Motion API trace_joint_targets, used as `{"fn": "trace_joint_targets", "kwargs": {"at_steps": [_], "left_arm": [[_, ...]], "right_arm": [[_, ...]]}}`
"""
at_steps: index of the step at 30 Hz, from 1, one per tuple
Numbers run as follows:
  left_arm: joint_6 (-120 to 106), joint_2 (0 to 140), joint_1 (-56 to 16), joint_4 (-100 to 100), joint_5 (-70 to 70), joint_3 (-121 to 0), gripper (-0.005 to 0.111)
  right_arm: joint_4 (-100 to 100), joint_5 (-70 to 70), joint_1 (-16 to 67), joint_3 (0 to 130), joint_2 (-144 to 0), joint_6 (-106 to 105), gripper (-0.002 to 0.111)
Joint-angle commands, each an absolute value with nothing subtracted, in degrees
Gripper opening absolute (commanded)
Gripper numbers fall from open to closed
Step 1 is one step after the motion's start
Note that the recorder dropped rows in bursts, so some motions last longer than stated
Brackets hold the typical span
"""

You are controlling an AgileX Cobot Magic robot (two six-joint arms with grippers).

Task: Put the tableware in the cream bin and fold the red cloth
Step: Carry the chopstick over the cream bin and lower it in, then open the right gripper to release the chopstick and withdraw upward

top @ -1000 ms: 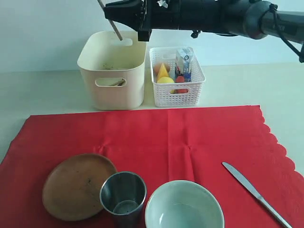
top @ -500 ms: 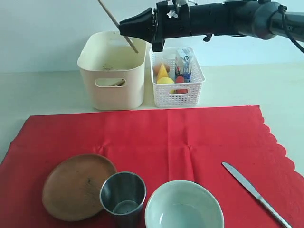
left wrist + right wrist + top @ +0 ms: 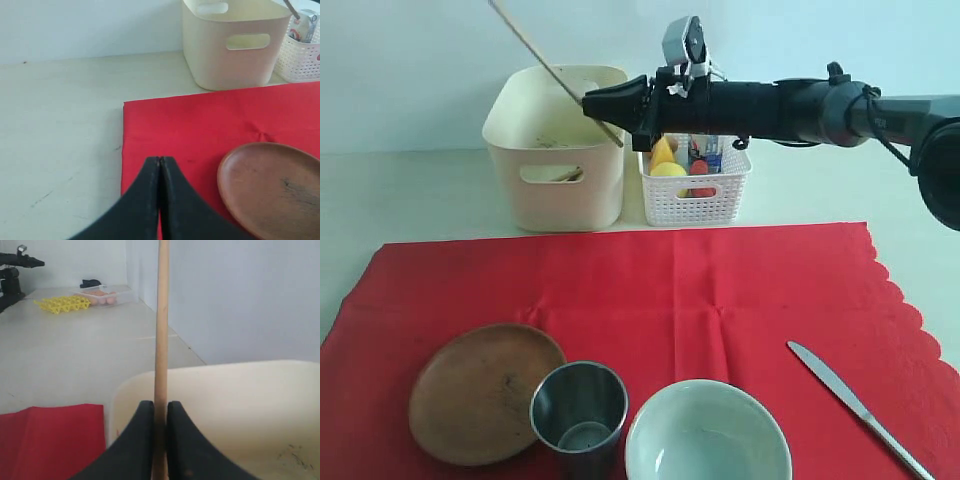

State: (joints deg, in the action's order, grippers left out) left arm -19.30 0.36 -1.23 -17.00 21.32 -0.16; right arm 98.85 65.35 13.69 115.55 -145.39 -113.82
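My right gripper (image 3: 595,102) (image 3: 160,407) is shut on a wooden chopstick (image 3: 545,65) (image 3: 162,315) and hangs above the cream bin (image 3: 555,190) (image 3: 240,405), near its right rim. The stick slants up to the left over the bin. On the red cloth (image 3: 650,290), along the near edge, lie the brown wooden plate (image 3: 480,390), steel cup (image 3: 578,415), pale bowl (image 3: 708,435) and silver knife (image 3: 855,405). My left gripper (image 3: 160,160) is shut and empty, above the cloth's (image 3: 200,120) left edge beside the plate (image 3: 272,190). The exterior view does not show it.
A white lattice basket (image 3: 695,195) with food items and a small milk carton stands right of the bin, directly under my right arm. Bare pale table (image 3: 60,125) lies left of the cloth. The cloth's right edge is scalloped.
My right arm has dropped lower and drawn back to the right. The chopstick has tipped from steep to a shallower slant over the bin. The left gripper stays shut.
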Motion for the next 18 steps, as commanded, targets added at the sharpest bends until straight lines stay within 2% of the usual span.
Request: {"fn": "trace_joint_targets", "kwargs": {"at_steps": [1,6,10,12,18], "left_arm": [[-19.20,0.00,-1.07,-17.14,21.10,0.00,0.000],[-19.20,0.00,-1.07,-17.14,21.10,0.00,0.000],[-19.20,0.00,-1.07,-17.14,21.10,0.00,0.000],[-19.20,0.00,-1.07,-17.14,21.10,0.00,0.000],[-19.20,0.00,-1.07,-17.14,21.10,0.00,0.000]], "right_arm": [[99.95,62.77,13.40,115.26,-146.41,-114.64,0.000],[99.95,62.77,13.40,115.36,-146.30,-114.64,0.006],[99.95,62.77,13.40,115.36,-145.94,-113.75,0.004],[99.95,62.77,13.30,115.50,-145.65,-112.13,0.000],[99.95,59.96,13.30,117.71,-143.73,-106.72,0.000]]}}
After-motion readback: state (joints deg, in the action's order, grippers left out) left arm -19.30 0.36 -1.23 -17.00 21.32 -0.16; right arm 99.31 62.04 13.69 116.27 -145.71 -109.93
